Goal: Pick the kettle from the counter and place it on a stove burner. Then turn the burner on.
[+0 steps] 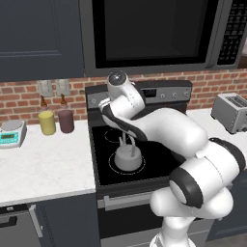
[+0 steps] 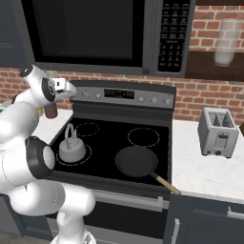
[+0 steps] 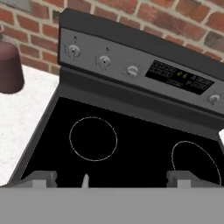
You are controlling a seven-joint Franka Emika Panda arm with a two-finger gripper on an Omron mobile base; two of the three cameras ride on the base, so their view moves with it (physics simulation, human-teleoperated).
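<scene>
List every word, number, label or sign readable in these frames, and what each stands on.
None can be read.
Stove control panel display: lit marks, too blurred.
Stove knobs: small marks around them, unreadable.
Microwave keypad: rows of buttons, too small.
Kitchen scale display: blurred.
Kettle, toaster, frying pan: no visible text.

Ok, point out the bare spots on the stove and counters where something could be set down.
Free: the rear-left ring and rear-right ring on the black glass; pale stone counter between the stove and the digital scale. Crowded: the front, with the squat grey metal kettle and flat dark frying pan.
</scene>
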